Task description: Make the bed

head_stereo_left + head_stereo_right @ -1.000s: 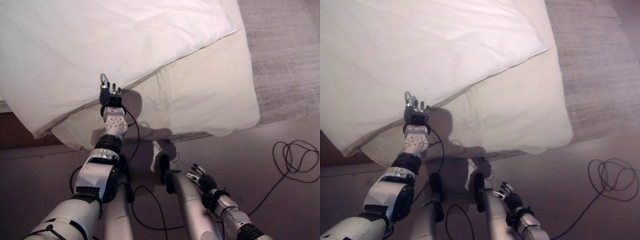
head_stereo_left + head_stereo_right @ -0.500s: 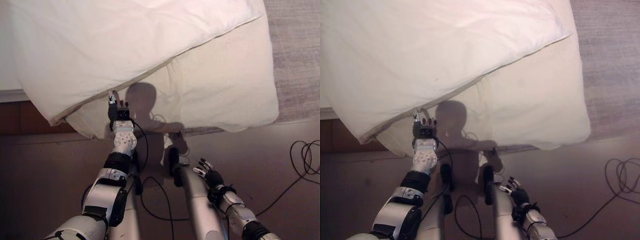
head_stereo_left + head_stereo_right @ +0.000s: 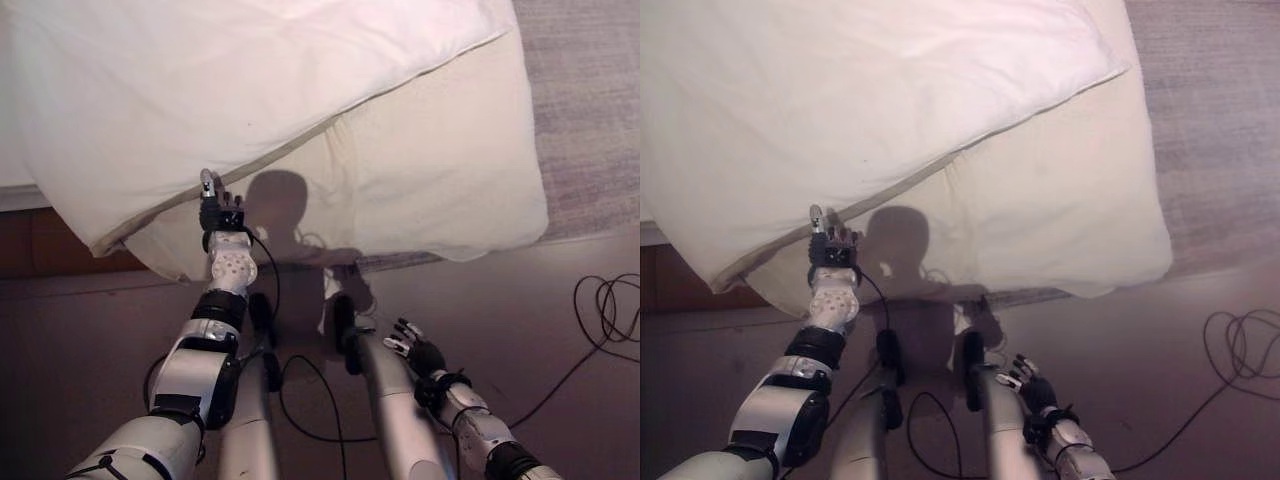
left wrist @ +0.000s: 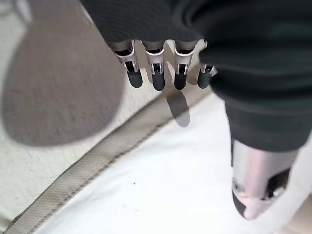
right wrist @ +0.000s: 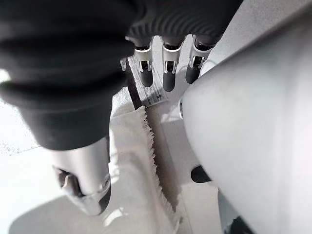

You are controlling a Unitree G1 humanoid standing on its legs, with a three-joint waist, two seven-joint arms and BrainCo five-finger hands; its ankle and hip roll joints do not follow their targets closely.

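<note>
- The duvet (image 3: 230,80) is smooth, matt white cloth with a stitched seam along its edge.
- The bedspread (image 3: 430,190) beneath it is cream cloth with a finer, slightly grainy weave.
- The rug (image 3: 590,110) looks a rough, ribbed grey textile.
- The floor (image 3: 80,360) is dark, smooth and faintly glossy.
- The left hand (image 4: 161,73) has glossy silver metal fingers, dark matt tips and a ribbed cover.

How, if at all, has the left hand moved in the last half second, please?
Yes: the left hand has advanced up to the duvet's piped edge.
</note>
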